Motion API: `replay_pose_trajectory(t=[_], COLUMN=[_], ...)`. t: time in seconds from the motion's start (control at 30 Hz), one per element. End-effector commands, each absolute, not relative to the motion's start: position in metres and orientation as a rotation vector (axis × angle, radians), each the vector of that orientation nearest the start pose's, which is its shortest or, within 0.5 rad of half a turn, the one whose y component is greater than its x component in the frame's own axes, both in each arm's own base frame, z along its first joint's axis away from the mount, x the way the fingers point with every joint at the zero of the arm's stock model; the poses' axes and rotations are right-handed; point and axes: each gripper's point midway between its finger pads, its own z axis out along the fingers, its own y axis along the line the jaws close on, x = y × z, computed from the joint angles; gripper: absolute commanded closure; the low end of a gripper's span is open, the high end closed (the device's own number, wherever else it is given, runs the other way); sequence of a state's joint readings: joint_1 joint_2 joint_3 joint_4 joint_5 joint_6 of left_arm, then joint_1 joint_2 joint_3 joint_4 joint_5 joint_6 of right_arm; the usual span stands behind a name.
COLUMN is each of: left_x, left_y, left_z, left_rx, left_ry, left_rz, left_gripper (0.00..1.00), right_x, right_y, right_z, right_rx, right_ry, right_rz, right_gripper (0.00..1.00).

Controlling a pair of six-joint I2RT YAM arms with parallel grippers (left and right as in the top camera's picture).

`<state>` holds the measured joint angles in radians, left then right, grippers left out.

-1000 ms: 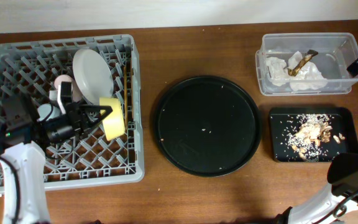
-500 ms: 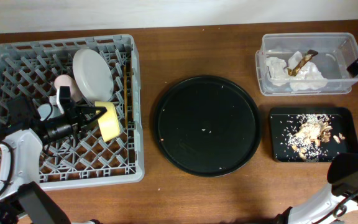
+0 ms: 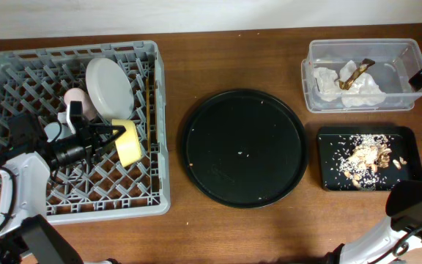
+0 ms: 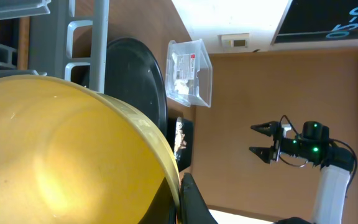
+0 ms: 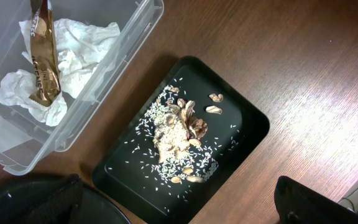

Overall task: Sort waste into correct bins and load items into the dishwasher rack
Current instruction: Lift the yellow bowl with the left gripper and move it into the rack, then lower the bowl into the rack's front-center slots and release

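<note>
The grey dishwasher rack (image 3: 72, 50) stands at the left. In it are a grey-white plate (image 3: 109, 88), a pink cup (image 3: 75, 98), thin chopsticks (image 3: 147, 95) along its right side, and a yellow bowl (image 3: 129, 142). My left gripper (image 3: 113, 133) is shut on the bowl's rim, which shows close up in the left wrist view (image 4: 61, 149) with the fingers (image 4: 180, 200) pinching it. The clear tub (image 3: 363, 99) holds white tissue (image 5: 73, 43) and a gold-brown wrapper (image 5: 45, 56). The black rectangular tray (image 5: 241, 118) holds the food scraps (image 5: 182, 130). My right gripper (image 5: 173, 210) is open, high above the tray.
A large round black tray (image 3: 244, 148) lies in the middle of the wooden table with a few crumbs on it. The right arm's base (image 3: 416, 209) is at the front right corner. A pale object (image 3: 53, 130) sits in the rack by my left wrist.
A second ago my left arm shifted and the yellow bowl moved slightly left and to the front in the rack. Nothing has moved in the last half second.
</note>
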<state>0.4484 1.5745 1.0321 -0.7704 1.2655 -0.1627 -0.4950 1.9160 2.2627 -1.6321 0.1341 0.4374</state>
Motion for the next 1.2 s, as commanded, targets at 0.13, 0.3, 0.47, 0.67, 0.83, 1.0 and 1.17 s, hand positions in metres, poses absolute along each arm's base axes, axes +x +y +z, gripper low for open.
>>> replay_pose_trajectory(t=[0.13,0.3,0.47,0.67,0.83,1.0,1.17], left_x=[0.331,0.330,0.327,0.334,0.333,0.313,0.295], left_y=[0.017,0.022,0.034,0.060,0.087,0.044,-0.018], left_z=[0.117,0.112,0.105,0.139,0.185,0.202,0.181], left_rx=[-0.587,-0.600,-0.633,-0.666,-0.692,-0.607,-0.357], left_ry=[2.500,2.525,2.578,2.638,2.669,2.792,2.970], left_rz=[-1.102,-1.048,-0.935,-0.732,-0.498,-0.594,-0.634], left_gripper=[0.95,0.87,0.80,0.74,0.56,1.00,1.00], right_x=[0.329,0.329,0.329,0.329,0.329,0.329,0.329], right_y=[-0.207,-0.207,-0.207,-0.207,-0.207,-0.207,-0.207], right_z=[0.273,0.273,0.273,0.273,0.273,0.273,0.273], right_rx=[1.305,1.305,1.305,1.305,1.305,1.305,1.305], right_ry=[2.521,2.521,2.521,2.521,2.521,2.521,2.521], right_rz=[-0.221,-0.221,-0.221,-0.221,-0.221,-0.221,-0.221], right_gripper=[0.01,0.01,0.01,0.01,0.01,0.01,0.01])
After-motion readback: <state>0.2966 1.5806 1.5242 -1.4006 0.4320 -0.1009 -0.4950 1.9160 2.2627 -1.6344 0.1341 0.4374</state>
